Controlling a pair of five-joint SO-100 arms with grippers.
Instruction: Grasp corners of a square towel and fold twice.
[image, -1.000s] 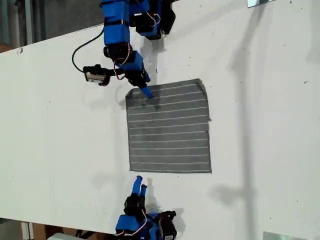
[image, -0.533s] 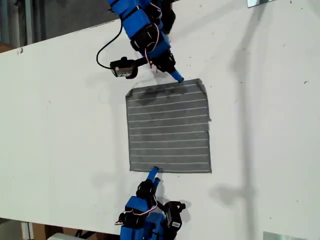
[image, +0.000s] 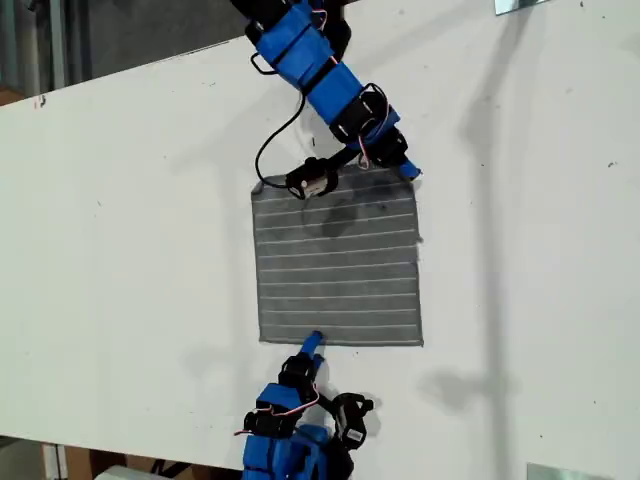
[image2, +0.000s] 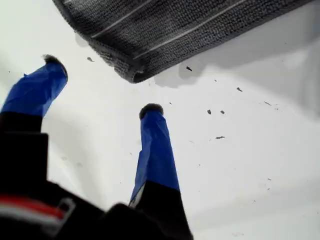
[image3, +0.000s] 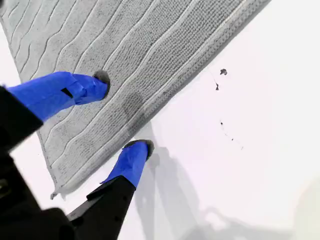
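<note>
Exterior view first: the grey square towel with thin pale stripes and a darker hem (image: 338, 265) lies flat and unfolded on the white desk (image: 120, 250), about midway between the two blue arms. My first gripper (image: 410, 170) reaches in from the top of the exterior view and sits at the towel's upper corner on the exterior view's right, the slightly clipped one (image: 403, 166). A black cable (image: 275, 140) loops off that arm over the desk. My second gripper (image: 312, 342) comes up from the bottom of the exterior view and meets the towel's near hem, closer to the exterior view's left end of that edge.

From the first wrist view, the first gripper (image2: 100, 86) has its jaws spread wide with nothing between them. Both blue fingertips (image2: 150, 112) are over bare desk (image2: 240, 165), and the towel's corner (image2: 132, 75) lies just ahead of them, apart.

From the second wrist view, the second gripper (image3: 122, 112) is also parted and grips nothing yet. Its jaws straddle the hemmed edge — one fingertip (image3: 97, 80) over the striped cloth (image3: 125, 40), the other above the desk (image3: 250, 125) just beside the hem. A towel corner (image3: 54, 194) shows nearby along that edge; whether the tips touch the cloth or the desk I cannot tell.
</note>
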